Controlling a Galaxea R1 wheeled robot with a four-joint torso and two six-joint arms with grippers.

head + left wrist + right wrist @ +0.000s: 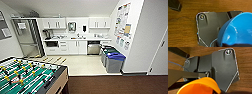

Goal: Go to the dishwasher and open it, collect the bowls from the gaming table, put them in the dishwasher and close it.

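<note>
The head view looks into a small kitchen. The dishwasher sits under the counter, between the white cabinet doors and the bins. Its shiny steel door looks closed. The bins stand in a row by the right wall, and the nearest one has a blue lid. A fridge stands at the left end of the kitchen. Close to the camera, in the lower left corner, is a green foosball table with rods and little yellow players.

In the left wrist view, a bright blue bowl shows very big, over a brown wooden floor. In the right wrist view, an orange bowl shows big over the same kind of floor. I cannot tell if either gripper is spread or pressed together.
</note>
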